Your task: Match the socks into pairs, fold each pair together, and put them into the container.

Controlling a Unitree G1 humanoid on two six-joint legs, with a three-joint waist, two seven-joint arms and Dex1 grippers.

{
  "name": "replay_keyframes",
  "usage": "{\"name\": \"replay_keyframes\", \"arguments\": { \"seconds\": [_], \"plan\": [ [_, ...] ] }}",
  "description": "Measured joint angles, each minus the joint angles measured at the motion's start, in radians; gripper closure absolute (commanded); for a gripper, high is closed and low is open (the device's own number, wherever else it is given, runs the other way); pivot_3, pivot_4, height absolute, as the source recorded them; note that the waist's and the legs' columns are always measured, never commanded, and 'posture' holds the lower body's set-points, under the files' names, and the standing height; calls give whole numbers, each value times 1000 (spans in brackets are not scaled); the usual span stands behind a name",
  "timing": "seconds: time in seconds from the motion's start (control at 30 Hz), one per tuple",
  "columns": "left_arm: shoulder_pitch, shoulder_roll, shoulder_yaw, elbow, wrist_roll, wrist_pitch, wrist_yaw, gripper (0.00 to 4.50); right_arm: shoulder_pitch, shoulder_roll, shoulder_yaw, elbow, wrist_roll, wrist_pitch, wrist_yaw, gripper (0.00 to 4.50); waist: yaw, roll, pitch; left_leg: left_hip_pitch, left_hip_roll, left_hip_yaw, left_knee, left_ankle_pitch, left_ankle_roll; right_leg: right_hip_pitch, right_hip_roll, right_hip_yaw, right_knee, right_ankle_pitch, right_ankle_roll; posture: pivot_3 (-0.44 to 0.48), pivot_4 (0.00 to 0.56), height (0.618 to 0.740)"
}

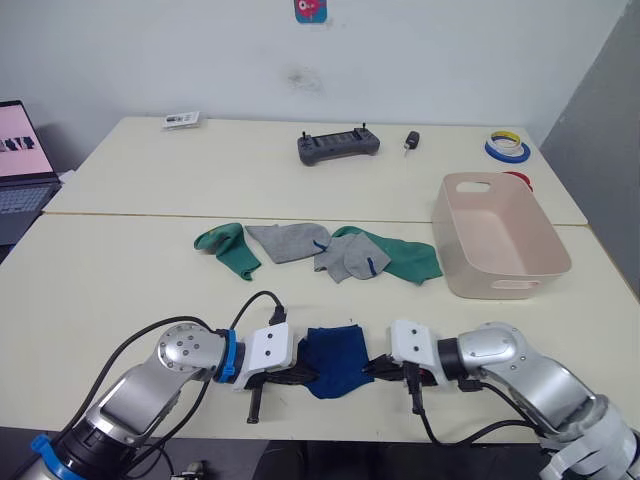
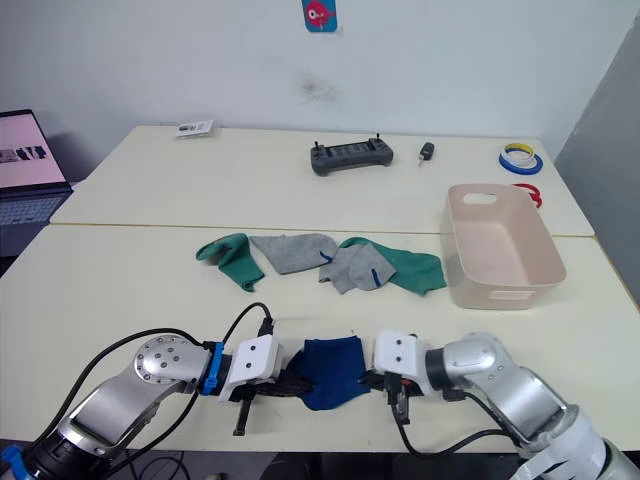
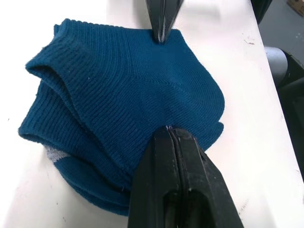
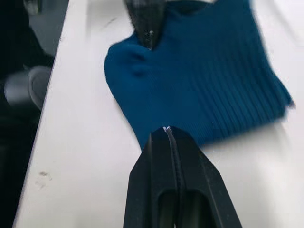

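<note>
pale desk in front of a white wall. you've got the folded blue pair at the near edge, pinned from one side: left gripper fingers clenched on its left edge, probably so the fold doesn't spring open; right gripper fingers shut and empty, moving just over its right edge. green and grey socks lie mid-desk; the container sits far right of your pair, so that's your drop.
</note>
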Motion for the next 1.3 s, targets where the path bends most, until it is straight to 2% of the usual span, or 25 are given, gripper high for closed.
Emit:
{"name": "replay_keyframes", "arguments": {
  "seconds": [0.13, 0.23, 0.37, 0.47, 0.93, 1.03, 1.3],
  "plan": [
    [18, 0, 13, 1, 0, -12, 2, 4500, 8, -24, -133, -16, 102, 158, -19, 2534, -2, 0, 0, 1, 1, 0, 0, 0, 0, 0, 0, 0, 0, 0, 0, 0, 150, 740],
    [24, -1, 16, 4, 0, -20, 3, 4500, -48, 62, -204, -11, 200, 396, -100, 1527, -4, 1, -1, 1, 1, 0, -1, 0, 0, 0, 1, 1, 0, 0, 0, 0, 150, 740],
    [27, -12, 16, 5, 0, -25, 4, 4500, -91, 134, -218, -11, 289, 604, -167, 137, -1, 2, -1, 0, 0, 0, -1, 0, 0, 0, 0, 0, 0, 0, 0, 0, 150, 740],
    [28, -11, 17, 7, 0, -25, 4, 4500, -119, 200, -217, 0, 321, 707, -222, 137, -2, 2, -1, 0, 0, 1, -1, 0, 0, -1, 0, 1, 0, 0, 0, 0, 150, 740],
    [39, -12, 26, 11, 0, -37, 3, 4500, -189, 491, -265, 119, 383, 886, -381, 137, -4, 3, -3, 1, 0, 1, -2, 0, 0, -1, 1, 1, 0, 0, 0, 0, 150, 740],
    [40, -12, 26, 14, 0, -45, 3, 4500, -190, 514, -285, 133, 400, 908, -388, 729, -4, 4, -3, 0, 0, 1, -2, 0, 0, -1, 1, 1, 0, 0, 0, 0, 150, 740],
    [43, -12, 27, 16, 0, -51, 5, 4500, -190, 529, -315, 144, 416, 926, -407, 3560, -4, 4, -3, 0, 0, 1, -2, 0, 0, -2, 1, 1, 0, 0, 0, 0, 150, 740]
  ]
}}
